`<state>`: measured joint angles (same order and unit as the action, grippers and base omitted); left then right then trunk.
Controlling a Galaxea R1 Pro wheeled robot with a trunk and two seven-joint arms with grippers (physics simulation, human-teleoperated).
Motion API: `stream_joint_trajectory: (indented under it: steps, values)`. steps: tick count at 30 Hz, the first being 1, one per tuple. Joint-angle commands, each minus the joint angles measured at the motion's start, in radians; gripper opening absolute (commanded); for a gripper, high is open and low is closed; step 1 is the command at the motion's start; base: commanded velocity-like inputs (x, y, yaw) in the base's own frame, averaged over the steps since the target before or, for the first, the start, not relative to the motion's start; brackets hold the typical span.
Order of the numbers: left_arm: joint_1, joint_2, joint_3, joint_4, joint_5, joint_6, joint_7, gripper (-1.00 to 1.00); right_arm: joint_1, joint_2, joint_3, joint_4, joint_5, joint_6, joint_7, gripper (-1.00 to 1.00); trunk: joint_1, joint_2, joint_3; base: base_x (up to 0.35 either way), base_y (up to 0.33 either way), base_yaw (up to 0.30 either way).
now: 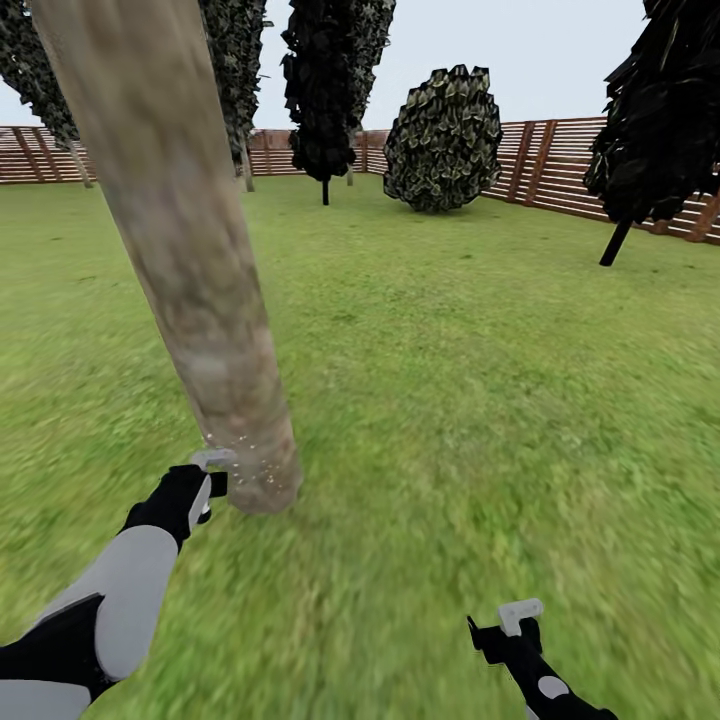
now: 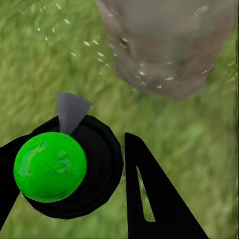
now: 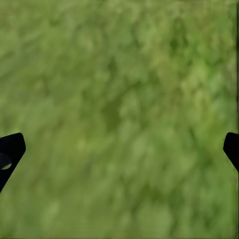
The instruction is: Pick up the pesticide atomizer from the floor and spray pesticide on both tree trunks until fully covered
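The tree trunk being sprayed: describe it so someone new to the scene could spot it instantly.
On the green lawn ringed by the slatted wooden fence, look nearest the camera, by the left gripper. The tree trunk is a thick, leaning column of mottled grey-brown bark, speckled white at its base; the other trees stand far back with thin dark stems.

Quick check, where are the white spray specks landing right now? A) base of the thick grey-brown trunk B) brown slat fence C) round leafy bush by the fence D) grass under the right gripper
A: the tiny white specks dot the foot of the thick mottled grey-brown trunk, right beside the left gripper holding the green-topped black atomizer.
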<state>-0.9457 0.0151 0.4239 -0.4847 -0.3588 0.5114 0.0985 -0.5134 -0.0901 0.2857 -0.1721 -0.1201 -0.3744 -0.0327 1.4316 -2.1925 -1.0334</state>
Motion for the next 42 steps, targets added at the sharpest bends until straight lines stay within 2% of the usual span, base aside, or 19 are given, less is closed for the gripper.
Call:
stream_joint_trajectory:
  steps: [1,24,38,42]
  values:
    - [-0.001,-0.001,0.004,-0.001,-0.001,0.004,0.001,-1.0,0.0,0.0,0.009,0.0,-0.01,-0.003,-0.003,1.0,0.0,0.0,-0.001,0.184,-0.217,0.0]
    - [0.001,0.0,0.003,-0.001,-0.002,0.004,0.001,-1.0,0.0,0.0,0.009,0.0,-0.01,-0.002,-0.003,1.0,0.0,0.0,-0.001,0.067,-0.264,0.005]
    - [0.002,0.002,0.003,0.012,-0.005,0.006,0.002,-1.0,0.0,0.0,0.009,0.0,-0.01,-0.002,-0.003,1.0,0.0,0.0,-0.001,0.087,-0.254,0.267]
    - [0.053,0.029,0.011,0.003,-0.005,0.004,0.004,-1.0,0.0,0.0,0.009,0.0,-0.01,-0.002,-0.003,1.0,0.0,0.0,-0.001,0.239,-0.183,0.094]
